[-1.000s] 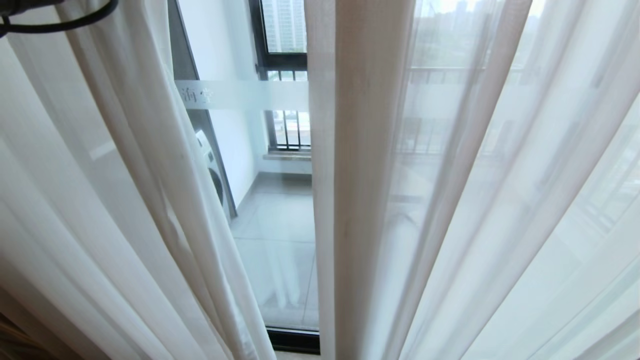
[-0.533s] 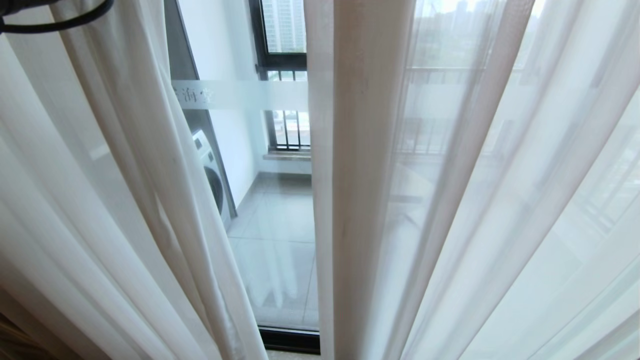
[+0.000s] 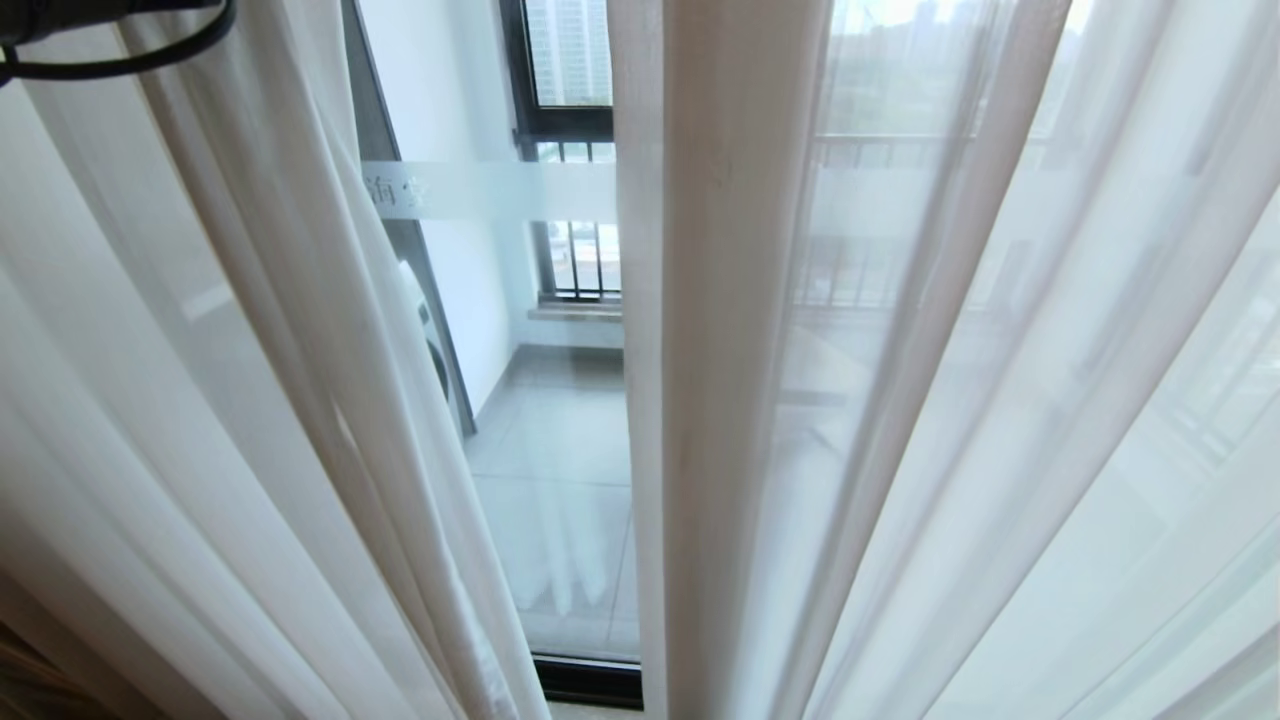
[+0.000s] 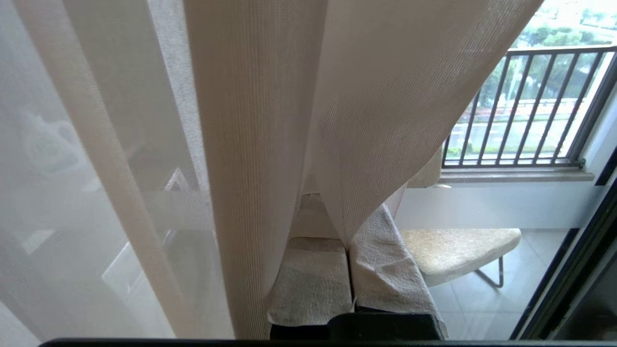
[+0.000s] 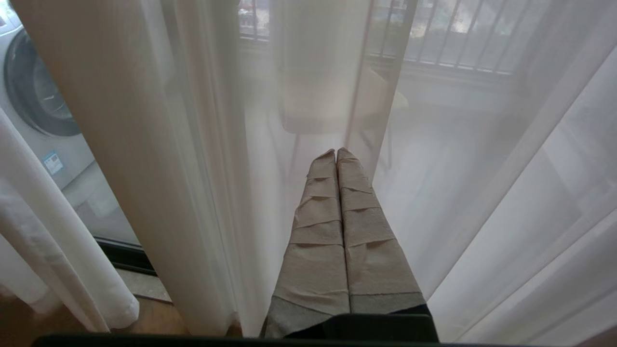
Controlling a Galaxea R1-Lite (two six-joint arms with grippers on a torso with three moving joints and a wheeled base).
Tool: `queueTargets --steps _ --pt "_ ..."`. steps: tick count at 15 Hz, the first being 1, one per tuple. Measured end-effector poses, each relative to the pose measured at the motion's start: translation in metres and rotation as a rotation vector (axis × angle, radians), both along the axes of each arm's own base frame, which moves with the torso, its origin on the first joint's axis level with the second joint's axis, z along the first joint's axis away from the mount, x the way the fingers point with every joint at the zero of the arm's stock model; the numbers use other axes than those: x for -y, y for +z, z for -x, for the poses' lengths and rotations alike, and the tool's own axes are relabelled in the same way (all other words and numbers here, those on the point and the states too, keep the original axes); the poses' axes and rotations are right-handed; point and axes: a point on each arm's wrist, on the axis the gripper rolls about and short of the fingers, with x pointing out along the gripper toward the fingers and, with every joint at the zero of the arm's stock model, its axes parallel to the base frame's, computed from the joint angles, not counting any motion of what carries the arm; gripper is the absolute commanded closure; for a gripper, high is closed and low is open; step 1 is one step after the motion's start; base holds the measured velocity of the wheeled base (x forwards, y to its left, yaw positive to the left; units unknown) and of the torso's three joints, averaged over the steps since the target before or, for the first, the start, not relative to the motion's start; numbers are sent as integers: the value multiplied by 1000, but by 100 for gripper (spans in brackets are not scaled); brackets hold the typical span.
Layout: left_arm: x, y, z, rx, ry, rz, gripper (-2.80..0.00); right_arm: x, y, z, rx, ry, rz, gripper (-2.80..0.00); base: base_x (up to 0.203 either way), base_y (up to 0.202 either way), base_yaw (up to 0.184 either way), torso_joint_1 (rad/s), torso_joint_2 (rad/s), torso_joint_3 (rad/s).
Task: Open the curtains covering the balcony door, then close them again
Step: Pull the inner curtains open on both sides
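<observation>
The curtains (image 3: pixel 740 360) hang as long vertical folds in front of the balcony door (image 3: pixel 550 420), with a narrow gap between the two white sheer panels through which the glass, its frosted band and the tiled balcony floor show. The left hand (image 4: pixel 349 226) is clamped shut on a fold of the left sheer, the cloth pinched between its taped fingers (image 4: pixel 313 284); in the head view only a loop of its cable shows at the top corner, on the left panel's side of the gap. The right hand (image 5: pixel 336 153) is closed on nothing, its taped tips pressed together, pointing into the right sheer; whether it touches the cloth I cannot tell. Judged from this, the left arm is the one engaged, and the coming pull runs sideways, across the folds' upright axis, relative to the gap.
</observation>
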Motion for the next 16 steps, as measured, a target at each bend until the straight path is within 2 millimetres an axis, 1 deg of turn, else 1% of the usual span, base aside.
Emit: queueTargets --steps 1,3,6,16 --pt "0 -1 0 -4 -1 0 0 0 0 0 0 1 0 0 0 0 0 0 0 0" --pt "-1 -6 0 -20 5 0 0 0 0 0 0 -2 0 0 1 123 -15 -11 -1 5" --pt "0 -10 1 -39 -2 -2 0 0 0 0 0 0 0 0 0 174 -7 7 9 4" --pt "0 -8 3 -28 -1 1 0 0 0 0 0 0 -1 0 0 183 -1 1 1 3"
